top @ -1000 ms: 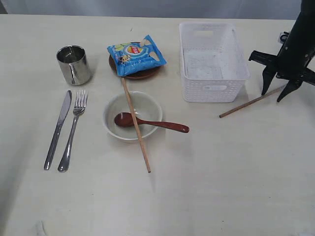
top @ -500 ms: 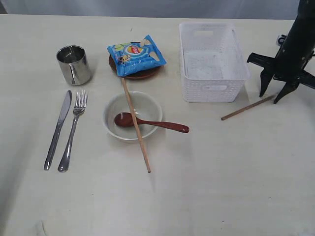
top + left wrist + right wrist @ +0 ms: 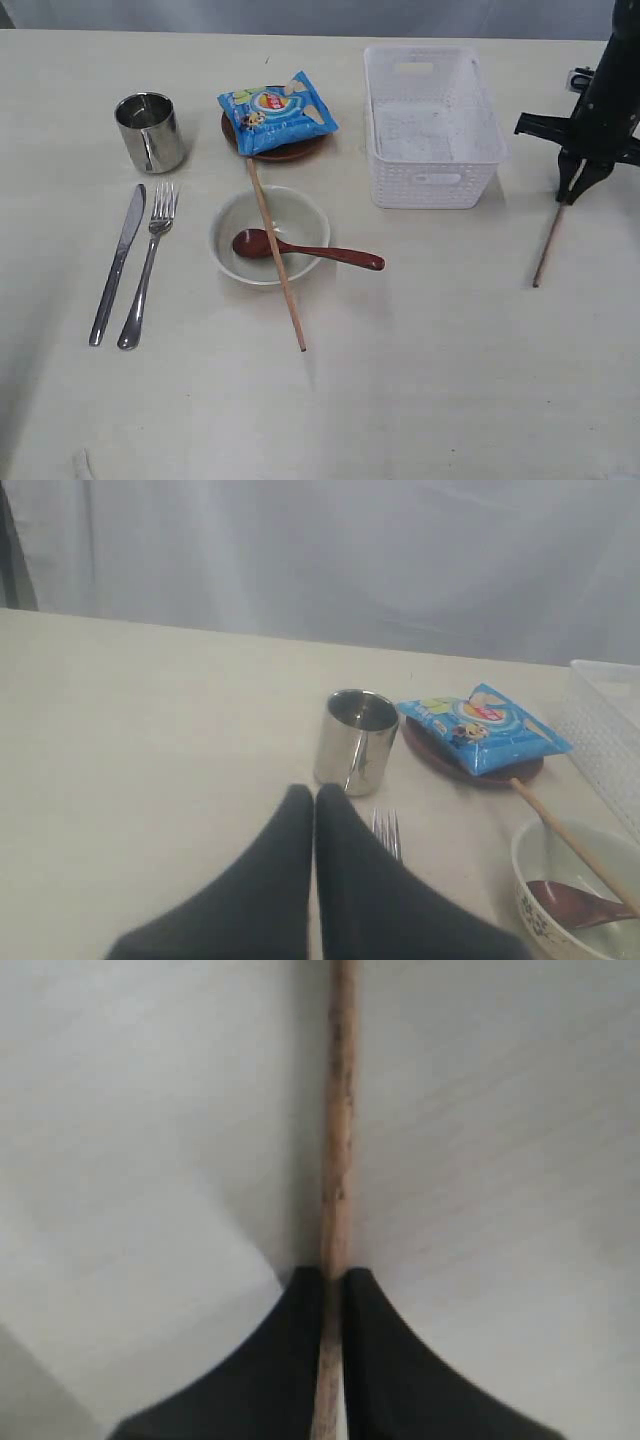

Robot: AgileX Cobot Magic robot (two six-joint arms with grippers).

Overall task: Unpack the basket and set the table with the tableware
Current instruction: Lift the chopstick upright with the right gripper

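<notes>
While the right gripper [image 3: 572, 192] has its jaws clenched on one wooden chopstick [image 3: 548, 248] right of the one white basket [image 3: 432, 186], second chopstick [image 3: 275, 262] across one bowl [image 3: 300, 214], one knife [image 3: 118, 262], one fork [image 3: 148, 265], one steel cup [image 3: 150, 132] on the bench [image 3: 450, 380], left gripper [image 3: 314, 795] jaws pressed together on nothing, blue chip bag [image 3: 277, 110] lettering unreadable

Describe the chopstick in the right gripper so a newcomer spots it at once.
Find the white basket. Right of it in the exterior view, the right gripper is shut on one end of a thin wooden chopstick. The other chopstick lies across the bowl.
</notes>
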